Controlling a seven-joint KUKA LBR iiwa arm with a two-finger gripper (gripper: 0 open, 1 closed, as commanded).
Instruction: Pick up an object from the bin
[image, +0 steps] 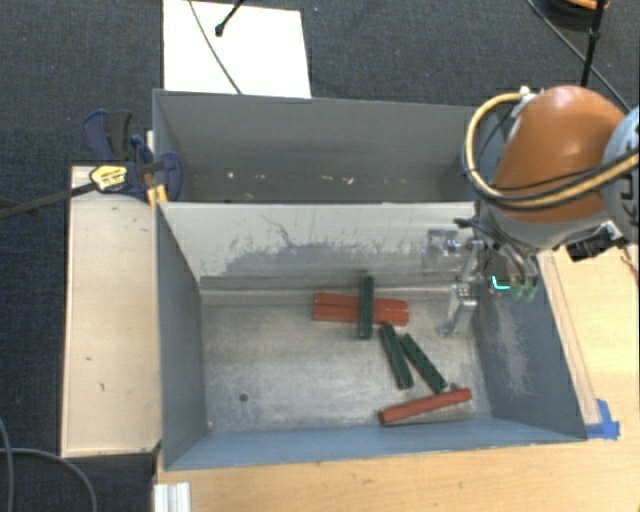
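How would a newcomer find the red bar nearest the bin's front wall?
Start at the front wall of the grey metal bin, right of middle. The flat red rectangular bar lies slanted there. Unlike the rear red bar, no dark green stick crosses it.

My wrist wore a smooth, rounded orange cover (555, 140), domed like a shell and glossy where the light caught its top. A pale yellowish cable (478, 165) ran together with a dark one in a loop round the cover's left side and across its lower front. Beneath the cover my housing was grey, and a small black block (592, 245) stuck out at its right. My gripper (455, 318) was bare silver metal, angular and bracketed, and a tiny teal light (498, 286) glowed beside it.
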